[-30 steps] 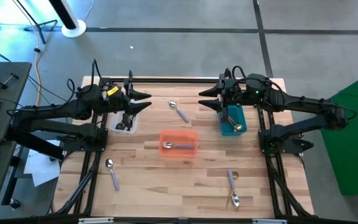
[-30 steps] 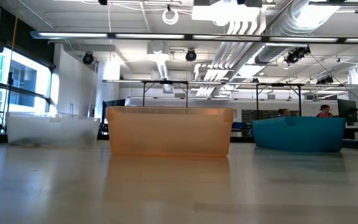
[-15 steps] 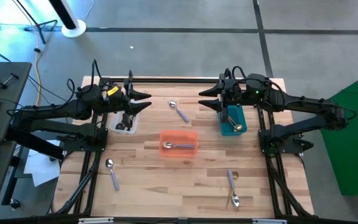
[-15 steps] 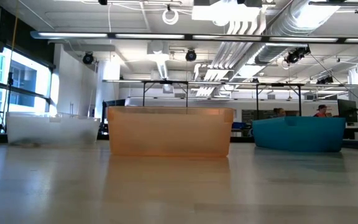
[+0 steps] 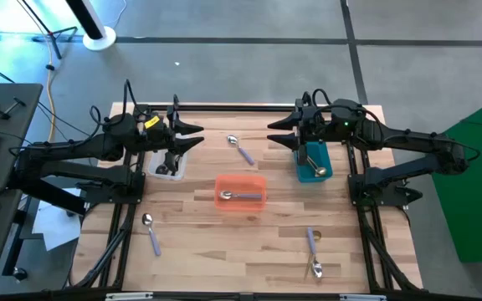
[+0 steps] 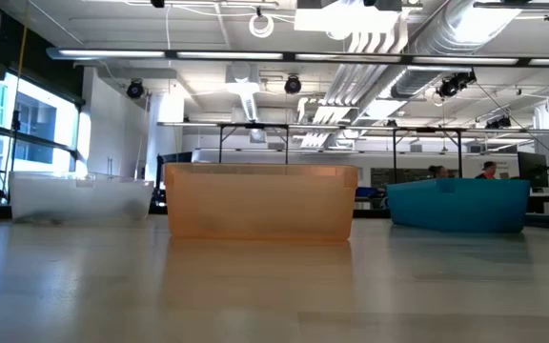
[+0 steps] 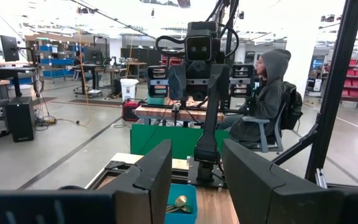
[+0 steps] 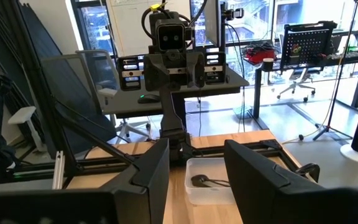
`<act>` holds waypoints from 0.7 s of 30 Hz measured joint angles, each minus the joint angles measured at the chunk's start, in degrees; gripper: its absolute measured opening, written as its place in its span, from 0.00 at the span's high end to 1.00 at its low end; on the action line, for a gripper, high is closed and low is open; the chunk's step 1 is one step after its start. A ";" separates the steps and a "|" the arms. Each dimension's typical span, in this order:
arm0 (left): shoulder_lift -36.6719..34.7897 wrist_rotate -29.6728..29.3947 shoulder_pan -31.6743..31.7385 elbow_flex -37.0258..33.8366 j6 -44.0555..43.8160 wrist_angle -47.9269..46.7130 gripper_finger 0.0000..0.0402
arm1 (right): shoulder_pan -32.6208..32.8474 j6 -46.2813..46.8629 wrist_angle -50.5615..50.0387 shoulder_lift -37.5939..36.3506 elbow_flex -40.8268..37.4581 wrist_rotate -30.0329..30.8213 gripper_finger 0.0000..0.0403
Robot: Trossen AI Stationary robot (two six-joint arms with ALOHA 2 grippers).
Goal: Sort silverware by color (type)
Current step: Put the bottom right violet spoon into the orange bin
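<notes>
Both arms hover above the table's far part, facing each other with nothing between their fingers. My left gripper is open over the clear bin, which holds black spoons. My right gripper is open over the teal bin, where gold spoons lie. One lavender-handled spoon lies in the orange bin. Loose lavender-handled spoons lie flat on the table: one at the far middle, one near left, one near right.
The three bins stand in a row across the table's middle, also seen in the low view: clear bin, orange bin, teal bin. Bare wood lies between the near spoons. A person in a grey hoodie sits beyond the table.
</notes>
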 joint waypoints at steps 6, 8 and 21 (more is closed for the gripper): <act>0.00 0.00 0.01 0.00 0.01 0.00 0.67 | 0.00 0.16 -0.08 0.00 0.00 0.01 0.65; 0.00 0.00 0.00 0.00 0.01 0.01 0.67 | 0.00 0.16 -0.37 0.00 0.00 0.01 0.65; 0.00 0.00 0.00 0.00 0.00 0.01 0.67 | 0.01 1.82 0.00 0.00 0.00 0.22 0.65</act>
